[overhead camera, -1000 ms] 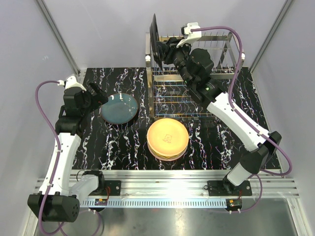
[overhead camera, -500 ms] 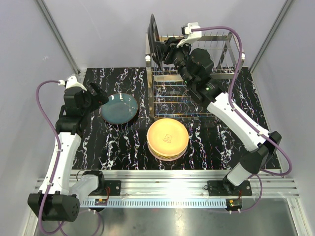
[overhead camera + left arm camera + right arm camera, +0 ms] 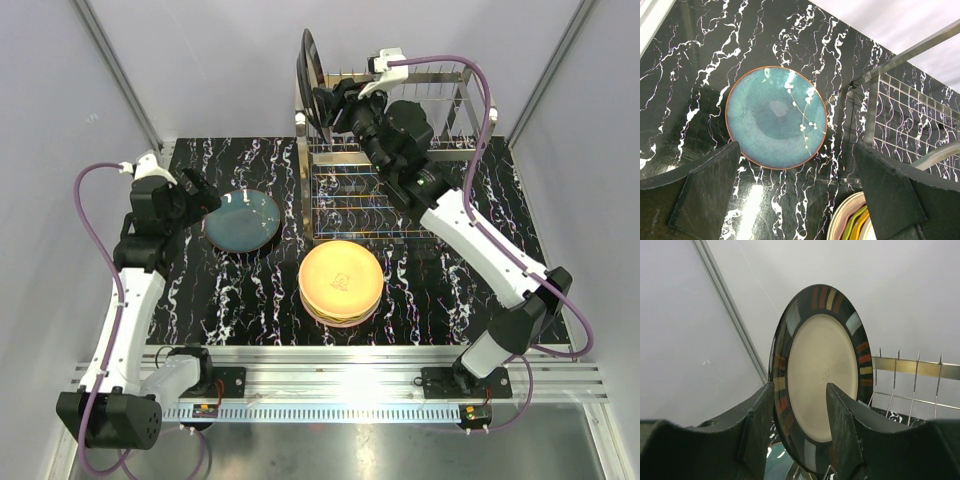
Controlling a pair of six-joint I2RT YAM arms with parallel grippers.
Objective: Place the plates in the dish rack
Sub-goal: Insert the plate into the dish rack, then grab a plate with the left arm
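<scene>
A dark plate (image 3: 822, 375) with a cream centre and coloured rim bars stands on edge at the left end of the chrome dish rack (image 3: 468, 105), leaning left (image 3: 306, 68). My right gripper (image 3: 801, 390) is open, its fingers straddling the plate's lower rim (image 3: 327, 100). A blue-green plate (image 3: 243, 220) with a sprig lies flat on the black marble table. My left gripper (image 3: 200, 192) hovers open just left of it, with the plate (image 3: 776, 117) ahead of its fingers (image 3: 796, 147). A stack of plates (image 3: 340, 280), orange on top, lies near the middle.
The rack's tines (image 3: 896, 371) run right of the dark plate, and its lower grid tier (image 3: 900, 95) reaches toward the stack. The stack's pink, green and yellow edges (image 3: 852, 220) show by my left gripper's right finger. White enclosure walls surround the table.
My right gripper's fingers have spread apart round the dark plate. The plate has tipped a little further left in the rack. The left arm has not moved.
</scene>
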